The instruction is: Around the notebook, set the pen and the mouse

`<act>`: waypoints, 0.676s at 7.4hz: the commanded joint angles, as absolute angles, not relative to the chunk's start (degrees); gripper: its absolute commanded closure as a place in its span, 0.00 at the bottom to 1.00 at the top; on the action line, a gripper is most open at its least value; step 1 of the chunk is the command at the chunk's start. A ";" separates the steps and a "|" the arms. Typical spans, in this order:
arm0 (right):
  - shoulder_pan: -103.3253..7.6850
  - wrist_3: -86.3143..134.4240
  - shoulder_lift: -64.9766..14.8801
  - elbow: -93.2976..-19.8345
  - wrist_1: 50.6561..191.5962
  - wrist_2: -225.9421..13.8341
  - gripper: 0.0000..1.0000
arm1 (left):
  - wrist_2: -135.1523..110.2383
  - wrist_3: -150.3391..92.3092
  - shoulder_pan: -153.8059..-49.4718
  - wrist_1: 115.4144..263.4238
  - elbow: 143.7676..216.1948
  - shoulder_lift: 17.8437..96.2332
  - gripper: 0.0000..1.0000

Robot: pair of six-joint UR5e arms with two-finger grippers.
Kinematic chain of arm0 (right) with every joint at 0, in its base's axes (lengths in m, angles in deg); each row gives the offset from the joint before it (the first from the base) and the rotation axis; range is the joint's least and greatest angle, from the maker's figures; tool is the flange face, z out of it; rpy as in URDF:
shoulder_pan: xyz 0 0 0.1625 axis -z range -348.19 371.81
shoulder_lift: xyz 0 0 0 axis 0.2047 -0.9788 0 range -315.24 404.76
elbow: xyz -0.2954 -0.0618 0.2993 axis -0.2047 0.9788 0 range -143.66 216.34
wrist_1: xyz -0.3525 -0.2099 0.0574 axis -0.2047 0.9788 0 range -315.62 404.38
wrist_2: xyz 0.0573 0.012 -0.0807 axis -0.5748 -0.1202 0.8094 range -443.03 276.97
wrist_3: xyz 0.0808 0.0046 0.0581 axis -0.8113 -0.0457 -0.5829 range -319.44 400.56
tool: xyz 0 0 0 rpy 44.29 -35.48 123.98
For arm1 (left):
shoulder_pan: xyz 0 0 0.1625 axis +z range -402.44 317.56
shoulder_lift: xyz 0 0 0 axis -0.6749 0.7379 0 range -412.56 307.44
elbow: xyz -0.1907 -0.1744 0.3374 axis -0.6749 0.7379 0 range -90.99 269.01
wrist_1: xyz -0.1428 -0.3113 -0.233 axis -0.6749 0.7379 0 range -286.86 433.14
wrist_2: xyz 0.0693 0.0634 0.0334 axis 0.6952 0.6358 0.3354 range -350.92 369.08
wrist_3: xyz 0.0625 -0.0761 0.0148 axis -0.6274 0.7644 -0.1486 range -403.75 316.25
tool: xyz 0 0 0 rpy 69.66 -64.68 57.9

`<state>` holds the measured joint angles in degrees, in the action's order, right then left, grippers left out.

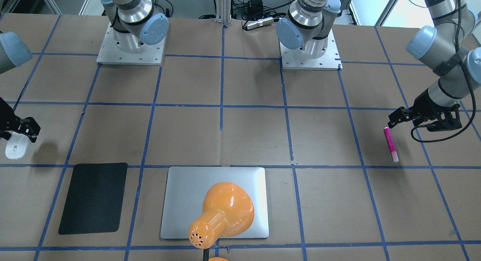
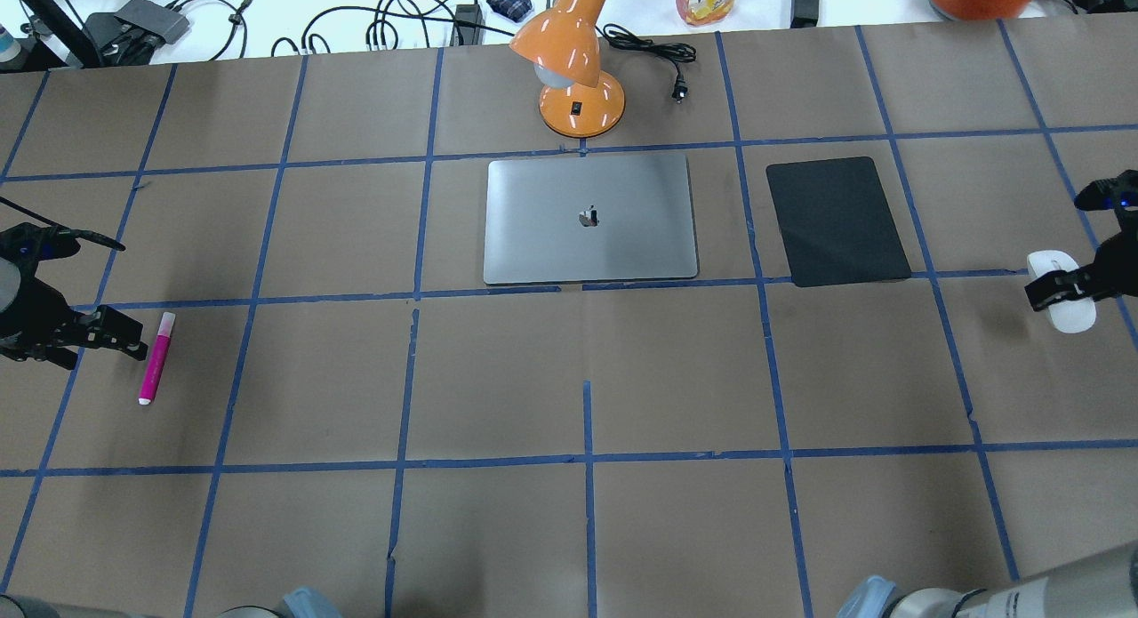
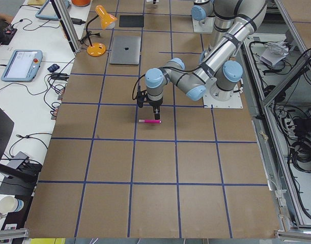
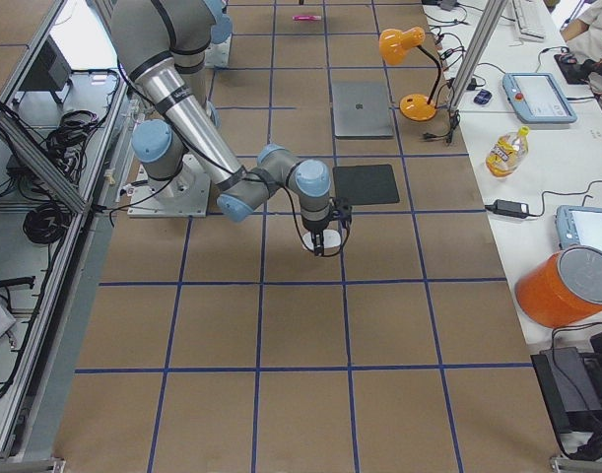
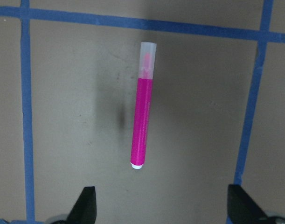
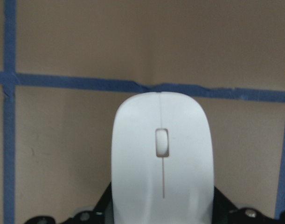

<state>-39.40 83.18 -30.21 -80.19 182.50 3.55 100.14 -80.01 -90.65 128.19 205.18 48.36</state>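
Stock as I read it from my feeds.

1. Table (image 2: 676, 378): brown paper top, blue tape grid.
2. Notebook (image 2: 591, 218): silver-grey and closed, lying flat at the middle of the far side.
3. Black pad (image 2: 837, 220): matte, lying flat near the notebook on the robot's right, not touching it.
4. Orange lamp (image 2: 569, 53): its base stands just beyond the notebook's far edge.
5. Mouse (image 2: 1062, 291): white, at the robot's right end of the table, past the black pad and well apart from the notebook. The right gripper (image 2: 1053, 289) has a finger pressed against each flank. It is off the table.
6. Pen (image 2: 156, 358): magenta, flat on the paper at the robot's left end, well apart from the notebook. The left gripper (image 2: 107, 333) hangs just beside it with its fingers spread wide, touching nothing.
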 commanded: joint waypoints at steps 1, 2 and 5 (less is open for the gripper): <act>-50.19 68.85 -30.66 -73.47 177.21 2.66 0.62 | 99.69 -79.69 -90.78 121.00 205.29 52.46 0.00; -55.55 62.16 -29.08 -71.35 177.27 2.66 0.62 | 99.78 -79.69 -90.78 119.82 205.20 53.95 0.00; -62.44 57.69 -18.91 -66.16 180.08 2.57 0.63 | 99.43 -79.52 -91.13 119.72 205.12 56.95 0.00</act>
